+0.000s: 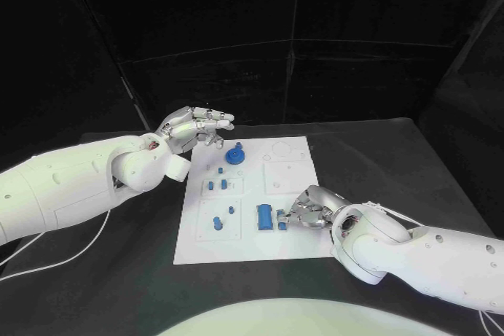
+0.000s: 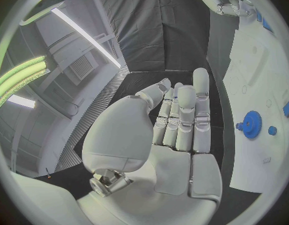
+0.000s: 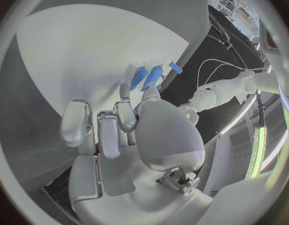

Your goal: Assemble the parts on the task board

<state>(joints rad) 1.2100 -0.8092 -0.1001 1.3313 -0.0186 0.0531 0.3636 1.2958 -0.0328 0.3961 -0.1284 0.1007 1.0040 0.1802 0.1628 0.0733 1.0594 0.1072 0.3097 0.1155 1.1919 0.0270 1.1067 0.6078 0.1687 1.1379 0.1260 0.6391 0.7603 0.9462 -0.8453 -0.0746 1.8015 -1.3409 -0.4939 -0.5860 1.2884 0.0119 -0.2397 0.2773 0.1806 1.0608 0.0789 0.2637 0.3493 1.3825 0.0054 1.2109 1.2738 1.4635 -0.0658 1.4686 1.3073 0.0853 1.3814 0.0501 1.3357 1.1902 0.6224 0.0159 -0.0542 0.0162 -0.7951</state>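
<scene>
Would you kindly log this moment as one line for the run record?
left hand: open, above task board edge | right hand: at blue part | blue gear: on board

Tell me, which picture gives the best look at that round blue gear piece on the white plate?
The left wrist view: the blue gear shows large, teeth visible, unobstructed on the task board. The head view shows the gear smaller, near the board's far end beside the left hand. In the right wrist view I cannot pick it out.
</scene>
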